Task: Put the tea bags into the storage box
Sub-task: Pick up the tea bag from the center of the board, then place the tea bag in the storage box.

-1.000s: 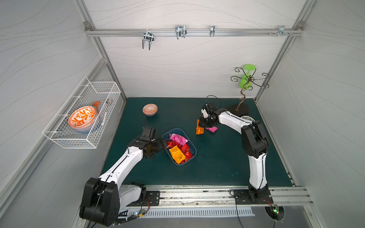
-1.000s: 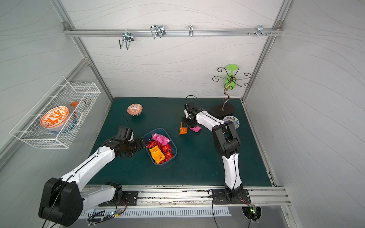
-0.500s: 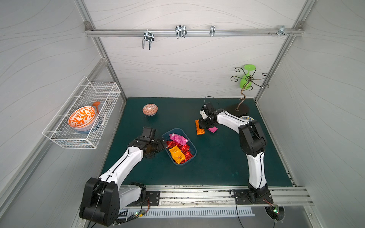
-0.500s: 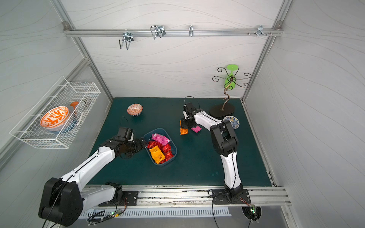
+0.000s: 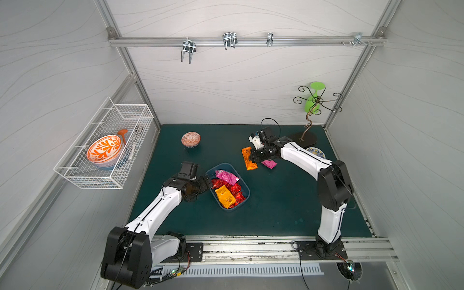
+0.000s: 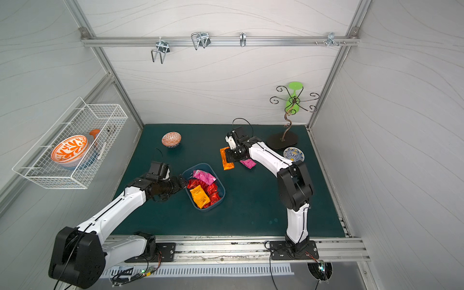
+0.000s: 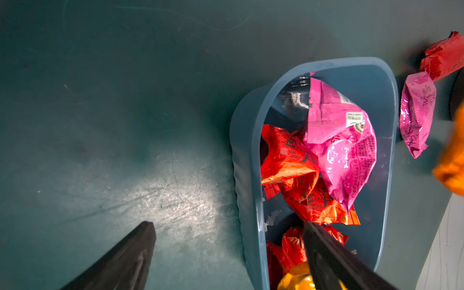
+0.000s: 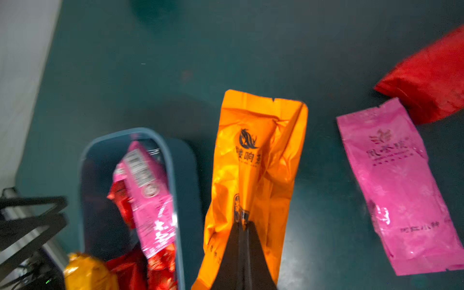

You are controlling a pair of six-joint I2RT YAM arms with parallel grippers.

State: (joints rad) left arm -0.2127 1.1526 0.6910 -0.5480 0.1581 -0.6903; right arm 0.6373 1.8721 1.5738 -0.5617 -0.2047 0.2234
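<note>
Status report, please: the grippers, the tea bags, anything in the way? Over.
Right gripper shut on orange tea bag. Left gripper open, astride storage box wall. Pink tea bag and red tea bag on mat, outside box. No obstacle seen.

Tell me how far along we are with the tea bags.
Done: several bags lie in the blue box. In hand: the right gripper is shut on an orange bag. Still to go: a pink bag and a red bag on the mat. The left gripper is open at the box's wall.
</note>
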